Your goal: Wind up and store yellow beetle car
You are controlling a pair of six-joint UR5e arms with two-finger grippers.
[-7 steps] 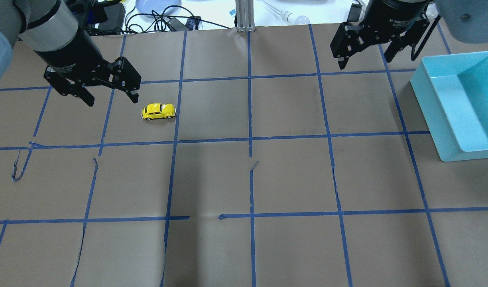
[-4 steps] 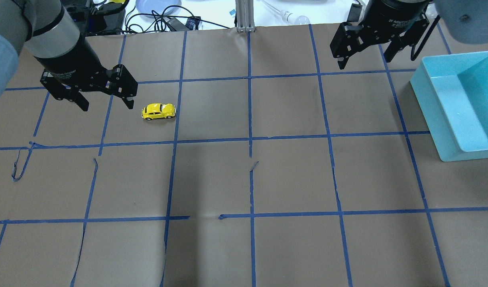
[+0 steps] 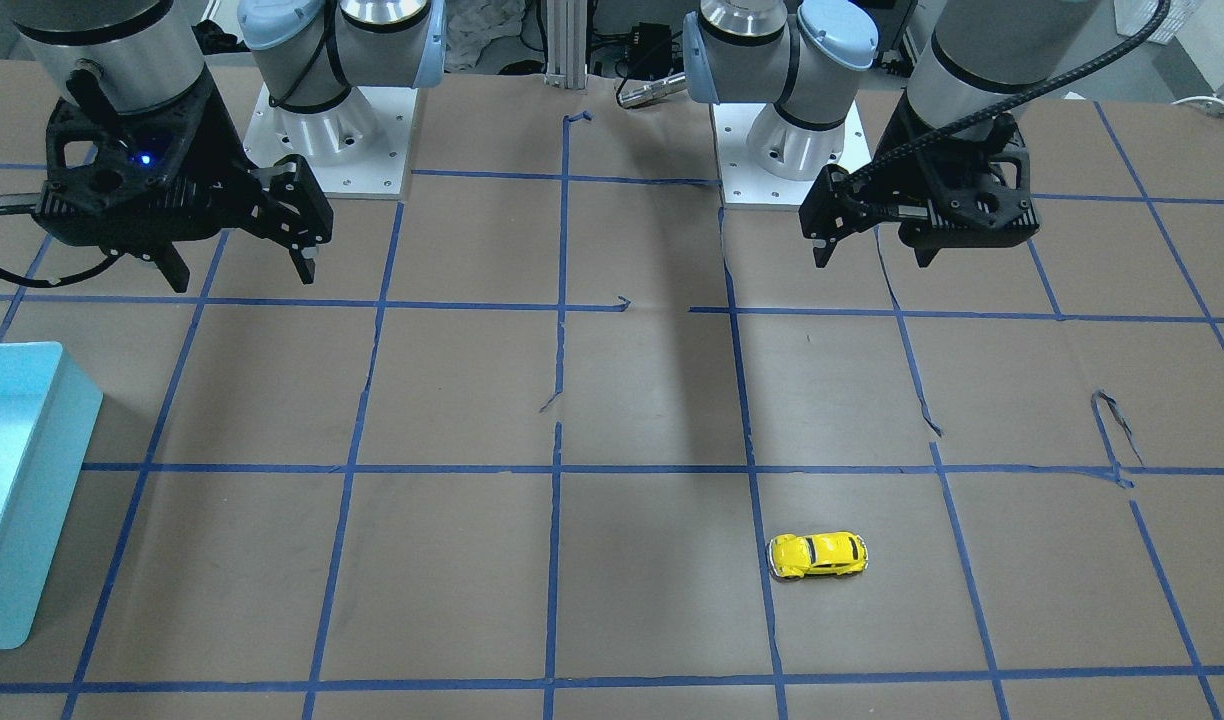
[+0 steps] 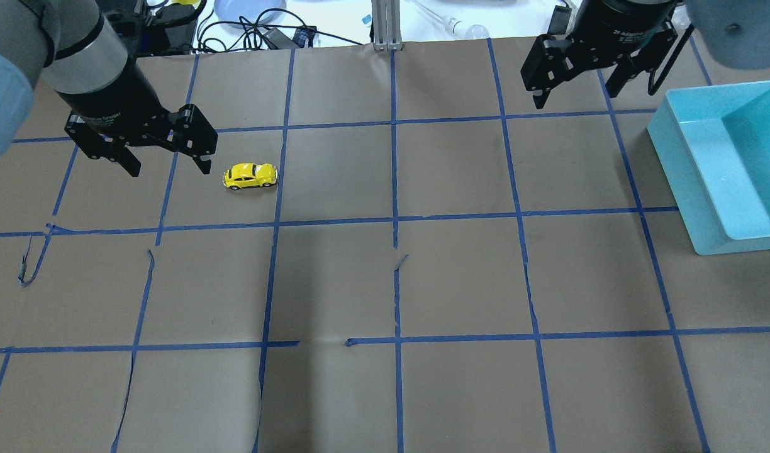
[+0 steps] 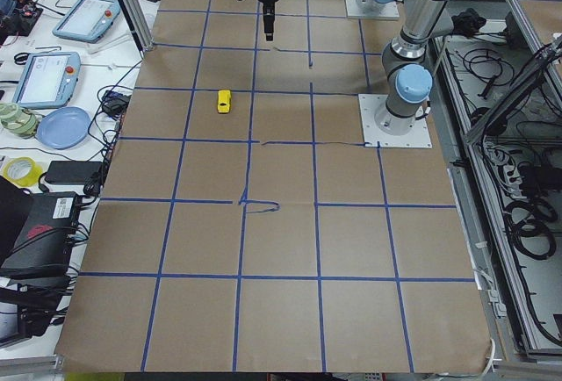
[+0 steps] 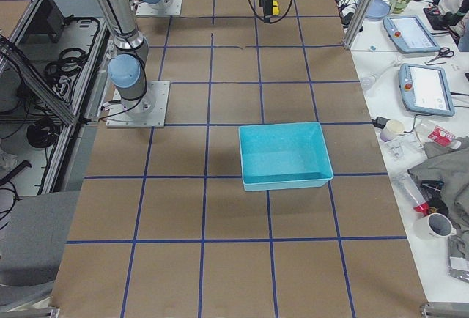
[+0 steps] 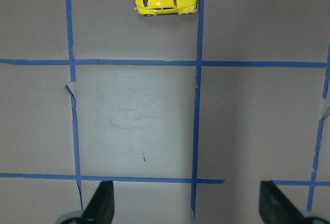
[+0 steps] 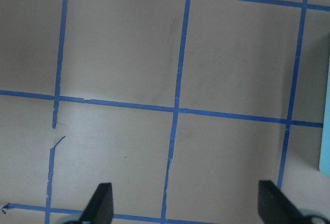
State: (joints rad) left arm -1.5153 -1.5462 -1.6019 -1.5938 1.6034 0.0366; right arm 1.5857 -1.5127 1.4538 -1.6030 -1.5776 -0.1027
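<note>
Brown-papered table, blue tape grid, yellow beetle car, turquoise bin

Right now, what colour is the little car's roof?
Bright yellow, like the rest of the yellow beetle car; the left wrist view shows it best.

Teal bin on the surface, near the right end effector, outboard of it, not touching. Blue tape grid, torn in spots. Blue plate and cables beyond the left end effector, off the surface.
</note>
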